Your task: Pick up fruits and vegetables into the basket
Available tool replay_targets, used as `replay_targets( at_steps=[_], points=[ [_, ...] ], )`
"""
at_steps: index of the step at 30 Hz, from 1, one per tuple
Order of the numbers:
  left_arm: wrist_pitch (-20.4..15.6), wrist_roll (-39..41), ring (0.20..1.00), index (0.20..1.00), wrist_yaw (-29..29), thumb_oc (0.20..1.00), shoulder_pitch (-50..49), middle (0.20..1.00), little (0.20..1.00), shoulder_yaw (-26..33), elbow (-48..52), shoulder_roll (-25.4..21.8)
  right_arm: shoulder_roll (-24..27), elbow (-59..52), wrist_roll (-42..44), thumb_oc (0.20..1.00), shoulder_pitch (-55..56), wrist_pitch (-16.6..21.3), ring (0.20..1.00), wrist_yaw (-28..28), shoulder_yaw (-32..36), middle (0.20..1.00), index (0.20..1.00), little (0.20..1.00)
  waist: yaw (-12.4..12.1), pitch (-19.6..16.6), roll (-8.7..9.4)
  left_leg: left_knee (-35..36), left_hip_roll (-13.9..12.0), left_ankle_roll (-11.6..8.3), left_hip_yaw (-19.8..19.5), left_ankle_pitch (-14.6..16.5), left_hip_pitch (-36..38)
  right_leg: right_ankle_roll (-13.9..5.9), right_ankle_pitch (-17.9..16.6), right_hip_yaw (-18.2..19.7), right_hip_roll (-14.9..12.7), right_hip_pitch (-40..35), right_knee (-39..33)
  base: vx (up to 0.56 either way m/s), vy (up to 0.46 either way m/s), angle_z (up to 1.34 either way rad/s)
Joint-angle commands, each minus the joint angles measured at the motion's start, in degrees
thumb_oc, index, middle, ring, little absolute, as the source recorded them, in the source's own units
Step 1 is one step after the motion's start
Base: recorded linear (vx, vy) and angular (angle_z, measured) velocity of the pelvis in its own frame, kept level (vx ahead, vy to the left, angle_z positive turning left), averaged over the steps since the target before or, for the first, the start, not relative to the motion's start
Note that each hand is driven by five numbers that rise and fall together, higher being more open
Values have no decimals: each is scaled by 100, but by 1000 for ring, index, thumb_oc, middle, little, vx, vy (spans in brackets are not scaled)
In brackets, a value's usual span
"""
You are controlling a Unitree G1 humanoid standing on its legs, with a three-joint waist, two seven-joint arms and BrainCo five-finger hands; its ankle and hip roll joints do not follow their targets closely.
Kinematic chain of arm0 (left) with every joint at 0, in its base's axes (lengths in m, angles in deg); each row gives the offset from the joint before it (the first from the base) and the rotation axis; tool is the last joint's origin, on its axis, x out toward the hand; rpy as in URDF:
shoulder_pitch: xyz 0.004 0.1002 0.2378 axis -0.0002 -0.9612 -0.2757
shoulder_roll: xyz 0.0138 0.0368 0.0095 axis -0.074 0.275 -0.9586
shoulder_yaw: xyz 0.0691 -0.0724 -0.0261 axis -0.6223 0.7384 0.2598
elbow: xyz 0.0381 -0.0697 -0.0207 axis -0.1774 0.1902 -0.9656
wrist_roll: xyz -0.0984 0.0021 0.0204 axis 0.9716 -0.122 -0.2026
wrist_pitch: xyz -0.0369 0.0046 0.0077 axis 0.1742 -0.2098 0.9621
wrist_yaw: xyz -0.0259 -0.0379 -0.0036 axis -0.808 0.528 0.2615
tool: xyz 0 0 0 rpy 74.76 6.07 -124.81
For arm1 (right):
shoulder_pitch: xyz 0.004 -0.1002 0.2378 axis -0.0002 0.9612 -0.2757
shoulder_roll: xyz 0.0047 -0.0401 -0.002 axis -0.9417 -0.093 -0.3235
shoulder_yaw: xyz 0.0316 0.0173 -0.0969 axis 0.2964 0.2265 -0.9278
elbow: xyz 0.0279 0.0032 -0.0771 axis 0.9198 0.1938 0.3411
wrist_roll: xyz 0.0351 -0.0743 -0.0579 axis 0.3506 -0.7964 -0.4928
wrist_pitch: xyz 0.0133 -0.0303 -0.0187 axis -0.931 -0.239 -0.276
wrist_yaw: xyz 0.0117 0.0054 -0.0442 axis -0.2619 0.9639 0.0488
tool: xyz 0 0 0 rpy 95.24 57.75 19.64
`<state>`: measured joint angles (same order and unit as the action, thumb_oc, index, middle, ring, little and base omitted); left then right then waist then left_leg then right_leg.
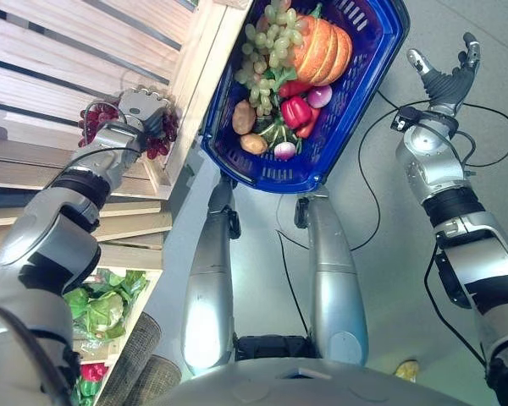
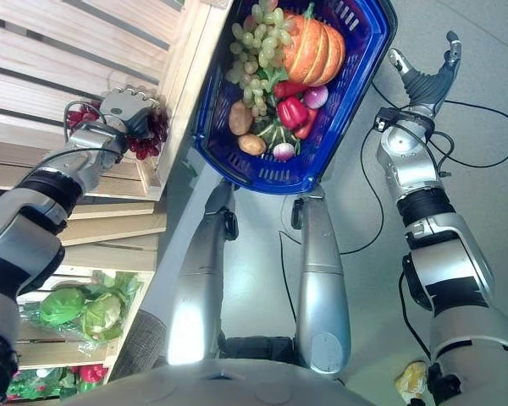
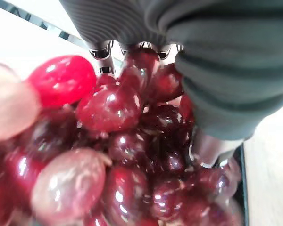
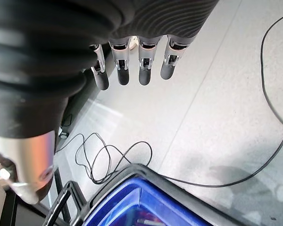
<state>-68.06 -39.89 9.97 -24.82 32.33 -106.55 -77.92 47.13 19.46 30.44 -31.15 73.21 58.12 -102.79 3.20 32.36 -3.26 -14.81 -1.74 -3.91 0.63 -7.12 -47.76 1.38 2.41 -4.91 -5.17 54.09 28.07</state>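
- Wooden shelves [image 1: 59, 76], pale slatted planks, fill the upper left of the eye views; a lower bin at bottom left holds leafy green vegetables [image 1: 102, 309].
- A blue basket [image 1: 368, 80], plastic with a slotted wall, sits at top centre, already loaded: a ribbed orange pumpkin [image 1: 322, 51], a cluster of green grapes [image 1: 267, 51], a glossy red pepper [image 1: 295, 110], brown potatoes [image 1: 244, 117].
- The left hand [image 1: 140, 114] reaches into the shelf at upper left, its fingers curled round a bunch of red grapes [image 1: 97, 123]; the left wrist view shows the smooth, shiny, round berries [image 3: 108, 106] pressed against the fingers.
- The step in hand appears to be picking the red grapes. The next move likely calls for lifting the bunch clear of the shelf edge and carrying it right, over the basket rim, with a firm hold so that the loose cluster does not slip.
- The right hand [image 1: 444, 72] hangs idle at upper right over the grey floor [image 4: 217, 108], fingers straight and holding nothing.
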Motion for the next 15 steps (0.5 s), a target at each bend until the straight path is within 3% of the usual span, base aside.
replay_targets(
  at_steps=[1, 10, 15],
  points=[
    [256, 159, 200, 200, -704, 200, -767, 200, 200, 56, -846, -37, 149, -278, 72, 1000, 142, 249, 1000, 150, 40, 1000, 1000, 1000, 19, -256, -34, -722, 89, 94, 56, 601, -106, -572, -404, 26, 4, -325, -525, 0, 0, 0],
    [285, 320, 200, 200, -1045, 200, -794, 200, 200, 79, -923, -9, 131, -299, 109, 1000, 94, 204, 1000, 152, 18, 1000, 1000, 1000, 23, -256, -29, -696, 89, 92, 51, 607, -49, -570, -416, 32, 5, -379, -565, 0, -1, 0],
    [326, 1054, 200, 200, -865, 200, -781, 200, 200, 190, -868, -10, 107, -344, 103, 1000, 116, 199, 1000, 153, 15, 1000, 1000, 1000, 15, -256, -22, -688, 78, 88, 46, 594, -52, -568, -414, 43, 10, -379, -559, 0, 0, 0]
  ],
)
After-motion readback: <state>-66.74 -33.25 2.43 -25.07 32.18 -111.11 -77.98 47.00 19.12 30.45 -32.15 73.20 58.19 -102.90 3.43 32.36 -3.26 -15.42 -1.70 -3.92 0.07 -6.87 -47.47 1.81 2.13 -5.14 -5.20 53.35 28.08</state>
